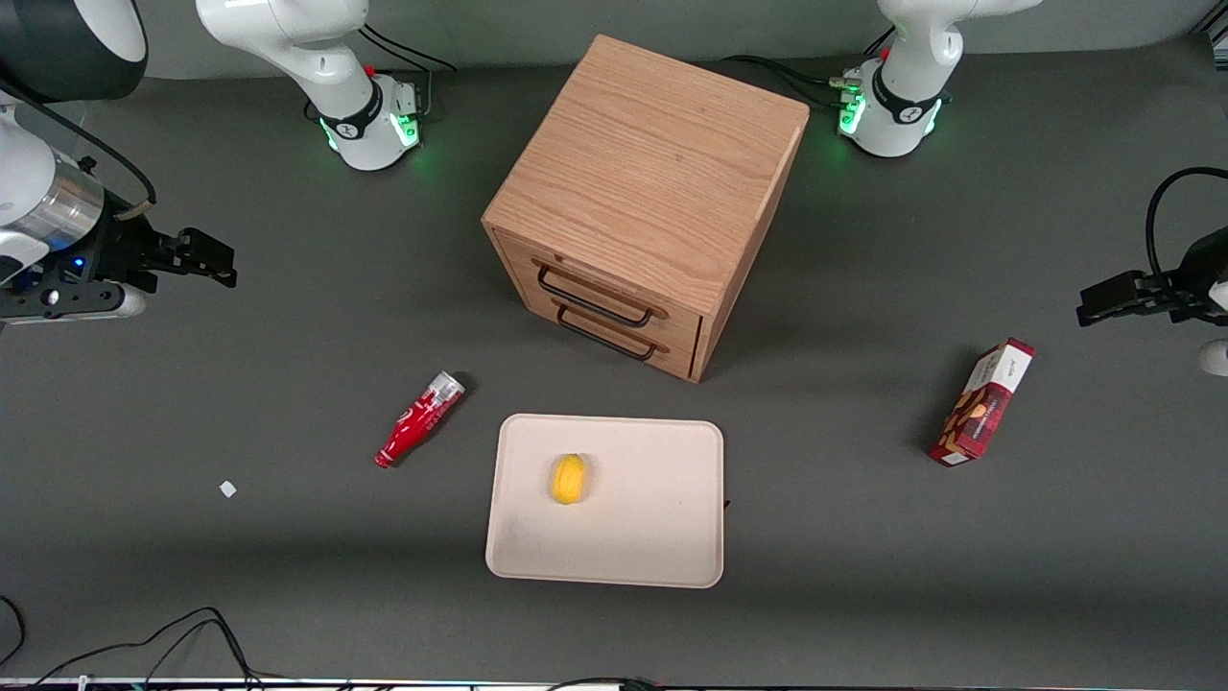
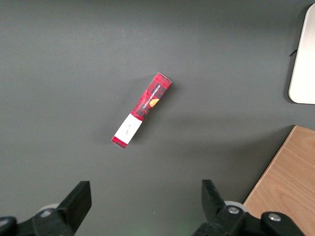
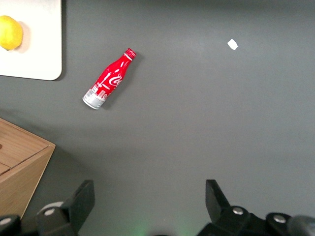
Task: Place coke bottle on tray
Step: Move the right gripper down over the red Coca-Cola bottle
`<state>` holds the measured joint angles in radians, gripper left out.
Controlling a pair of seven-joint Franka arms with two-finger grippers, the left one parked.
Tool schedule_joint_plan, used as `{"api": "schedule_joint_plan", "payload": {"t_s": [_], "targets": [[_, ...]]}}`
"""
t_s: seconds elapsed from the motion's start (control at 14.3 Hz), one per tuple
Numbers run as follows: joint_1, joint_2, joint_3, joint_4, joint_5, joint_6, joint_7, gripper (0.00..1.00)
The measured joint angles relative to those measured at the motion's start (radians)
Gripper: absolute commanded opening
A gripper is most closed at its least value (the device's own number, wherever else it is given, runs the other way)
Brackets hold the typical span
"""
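Front view: tray (image 1: 662, 537) (holding lemon (image 1: 568, 478)).

arm shell: glossy white rounded links with a black band and a brushed silver wrist ring
bases: white, ringed with green lights, black cables trailing from them
gripper (image 1: 213, 261): matte black, mounted on a black block with a small blue light just above it
fingers (image 3: 220, 196): black, blunt, angular, spread wide apart
screws: round silver heads set into the black finger mounts
cable: thin black, looping over the silver wrist
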<state>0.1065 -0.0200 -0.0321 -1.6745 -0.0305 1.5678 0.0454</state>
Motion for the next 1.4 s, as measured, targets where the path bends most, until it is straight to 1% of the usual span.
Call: {"api": "schedule_joint_plan", "payload": {"t_s": [0.35,0.42,0.56,0.77,0.91,1.05,1.4], "targets": [[-0.003,0.003,0.007,0.001,0.000,-0.001,0.005,1.00],[-0.003,0.006,0.008,0.000,0.004,-0.002,0.031,1.00],[-0.001,0.023,0.015,0.000,0.015,-0.007,0.157,1.00],[0.009,0.095,0.058,-0.004,0.019,0.022,0.338,1.00],[0.013,0.152,0.084,-0.039,0.025,0.126,0.461,1.00],[0.014,0.187,0.098,-0.118,0.044,0.264,0.554,1.00],[0.015,0.197,0.142,-0.348,0.052,0.608,0.726,1.00]]}}
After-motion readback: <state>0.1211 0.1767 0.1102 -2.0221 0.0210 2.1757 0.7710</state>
